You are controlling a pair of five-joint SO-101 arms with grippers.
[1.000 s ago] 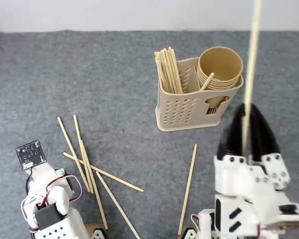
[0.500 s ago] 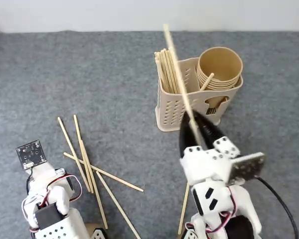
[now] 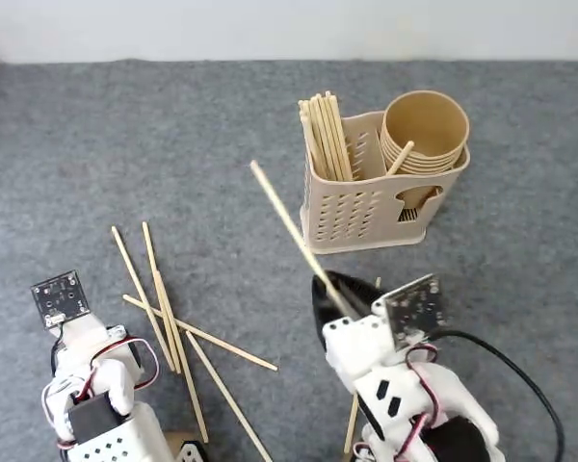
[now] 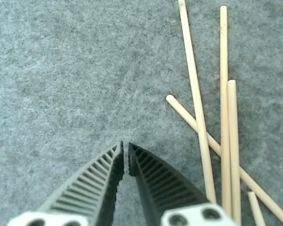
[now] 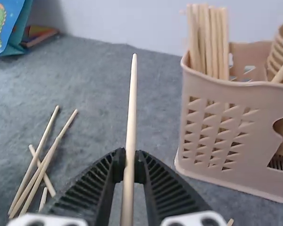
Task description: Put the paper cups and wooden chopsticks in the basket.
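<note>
Right now my right end effector (image 5: 128,157) is clamped on a single wooden chopstick (image 5: 130,108). I grip it low on its length, so most of the stick rises past my fingertips. In the high view this end effector (image 3: 332,289) sits in front of the basket (image 3: 352,217). The held chopstick (image 3: 289,217) slants up and away to my left, and its free end is in the air outside the basket, near its left wall.

The basket stands upright on the grey table (image 3: 125,125). Its left compartment holds a bundle of chopsticks (image 3: 323,135) standing on end. Its right compartment holds a stack of paper cups (image 3: 426,125), with one more stick (image 3: 400,159) leaning at the cups' rim. Another chopstick (image 3: 352,423) lies flat on the table, partly hidden by my right arm.

My left end effector (image 4: 125,148) hangs over bare table with its fingers together, gripping nothing. Just beside it lies a loose heap of chopsticks (image 4: 198,108), crossing one another. From above, that heap (image 3: 173,308) lies between my two arms, well apart from the basket.
</note>
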